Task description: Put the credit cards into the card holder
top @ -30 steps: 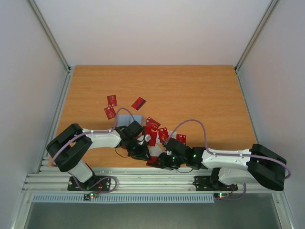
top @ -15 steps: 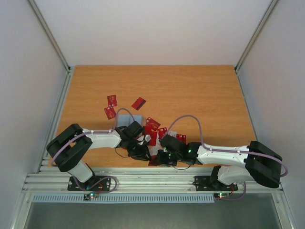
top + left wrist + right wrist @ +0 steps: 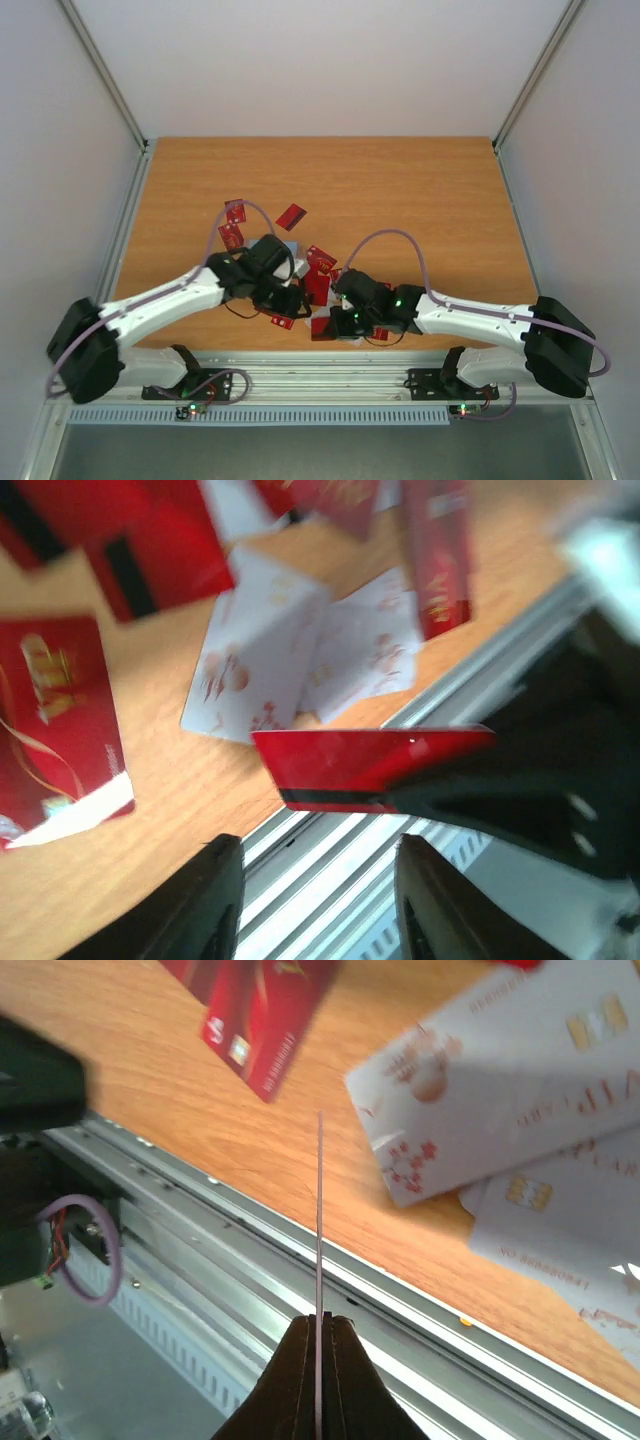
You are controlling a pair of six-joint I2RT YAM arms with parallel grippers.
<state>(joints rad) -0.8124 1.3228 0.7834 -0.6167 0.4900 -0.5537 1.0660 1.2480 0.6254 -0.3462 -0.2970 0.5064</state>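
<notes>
Several red credit cards [image 3: 291, 216] lie scattered on the wooden table, with white-faced ones [image 3: 260, 650] near the front edge. My right gripper [image 3: 336, 322] [image 3: 319, 1322] is shut on one red card [image 3: 365, 760], seen edge-on in the right wrist view [image 3: 319, 1210], and holds it above the front rail. My left gripper [image 3: 288, 300] [image 3: 318, 842] is open and empty, its fingers [image 3: 215, 900] just below that held card. A greyish patch [image 3: 290, 247] beyond the left wrist may be the card holder; most of it is hidden.
The metal rail [image 3: 200, 1230] runs along the table's front edge under both grippers. A red card [image 3: 282, 320] lies near that edge. White cards [image 3: 500, 1080] lie to the right. The arms' cables [image 3: 385, 240] arch over the card pile.
The left arm has stretched out, its elbow swinging left and its gripper rising. The right gripper has risen a little with the red card.
</notes>
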